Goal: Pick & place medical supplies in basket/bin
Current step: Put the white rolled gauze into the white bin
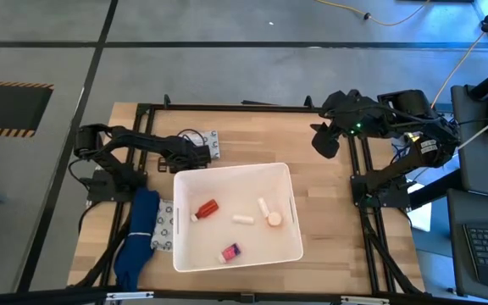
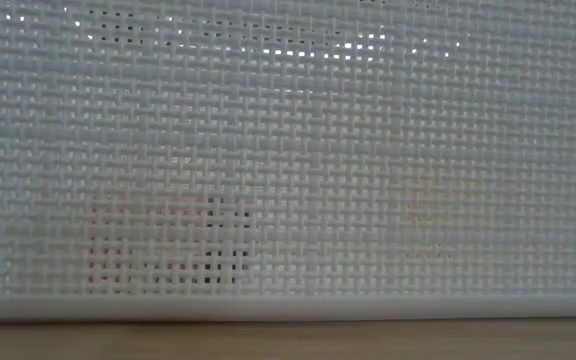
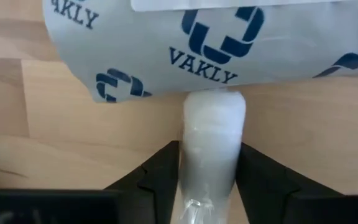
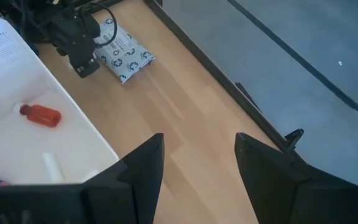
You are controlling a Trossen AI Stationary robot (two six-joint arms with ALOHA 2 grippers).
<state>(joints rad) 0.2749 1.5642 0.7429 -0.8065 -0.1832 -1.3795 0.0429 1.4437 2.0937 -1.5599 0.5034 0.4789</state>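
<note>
On pale wood table [image 1: 312,220], ringed by grey floor [image 1: 227,25]: white tub [image 1: 288,196] holds red bottle [image 1: 206,207], tubes, vials. Left gripper [image 3: 210,165], at tub's far-left corner, closes on clear-wrapped white roll beside packet. Second packet [image 1: 165,225] lies left of tub by blue cloth [image 1: 136,241]. Right gripper [image 4: 199,165] hovers open, empty, far right.
</note>
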